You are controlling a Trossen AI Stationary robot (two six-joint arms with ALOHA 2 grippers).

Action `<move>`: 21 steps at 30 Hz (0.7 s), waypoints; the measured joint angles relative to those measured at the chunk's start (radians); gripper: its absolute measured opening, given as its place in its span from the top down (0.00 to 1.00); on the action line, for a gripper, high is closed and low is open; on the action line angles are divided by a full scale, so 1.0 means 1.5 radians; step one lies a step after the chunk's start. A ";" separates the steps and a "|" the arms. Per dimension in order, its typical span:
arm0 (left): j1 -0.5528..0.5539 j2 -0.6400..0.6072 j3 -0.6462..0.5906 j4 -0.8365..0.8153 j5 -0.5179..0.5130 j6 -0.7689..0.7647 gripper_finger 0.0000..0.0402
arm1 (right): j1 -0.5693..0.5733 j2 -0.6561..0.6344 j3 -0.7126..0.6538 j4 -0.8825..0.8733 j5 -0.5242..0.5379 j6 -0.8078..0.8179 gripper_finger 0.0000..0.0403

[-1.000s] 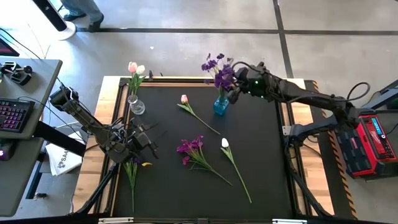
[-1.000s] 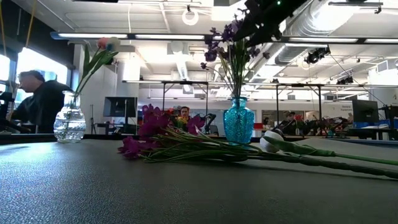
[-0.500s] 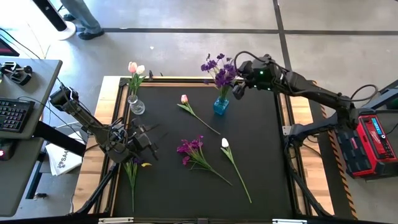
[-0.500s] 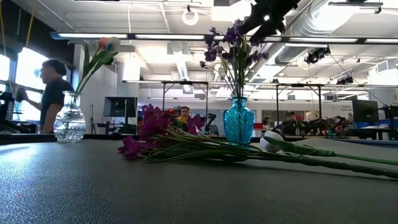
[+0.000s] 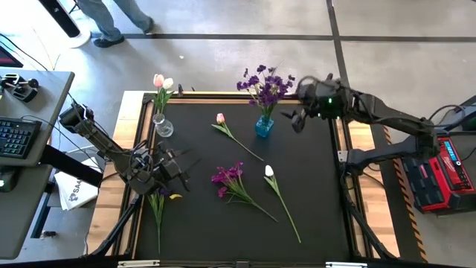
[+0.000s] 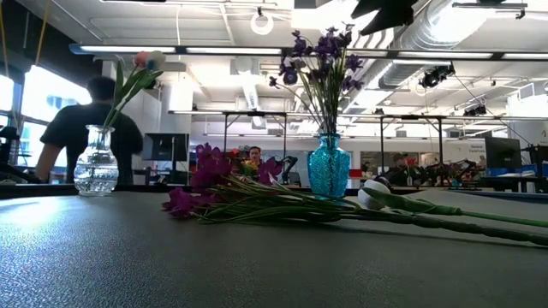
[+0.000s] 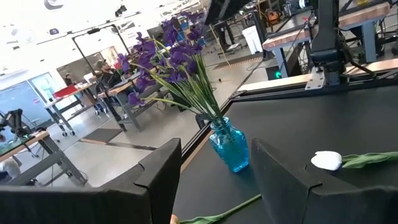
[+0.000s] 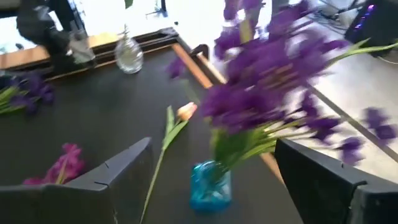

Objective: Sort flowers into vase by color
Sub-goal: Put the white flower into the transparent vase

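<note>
High view: right gripper [image 5: 295, 119] empty, fingers apart, just right of blue vase [image 5: 263, 126]; left gripper [image 5: 181, 168] parted, empty; purple flower [image 5: 158, 202] near it partly hidden.

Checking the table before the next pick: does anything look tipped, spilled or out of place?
Both vases stand upright: the blue vase with purple flowers, the clear vase with tulips. Nothing spilled. One oddity: a purple stem lies at the mat's left edge, below the left claw, apart from the three loose flowers mid-table.

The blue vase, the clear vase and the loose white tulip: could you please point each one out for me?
blue vase [image 5: 263, 126], high view, on its glass body.
clear vase [image 6: 95, 170], low view, on its rounded belly.
white tulip [image 5: 269, 171], high view, on its bud.
</note>
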 joint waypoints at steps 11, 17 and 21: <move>-0.004 0.000 0.000 0.009 -0.001 0.002 0.54 | 0.270 -0.002 -0.169 0.007 0.145 0.225 0.24; -0.003 0.000 0.000 0.026 -0.038 0.001 0.54 | 0.406 0.057 -0.271 0.051 0.143 0.356 0.24; -0.003 -0.009 0.000 0.038 -0.059 0.009 0.54 | 0.460 0.121 -0.292 0.084 0.144 0.438 0.24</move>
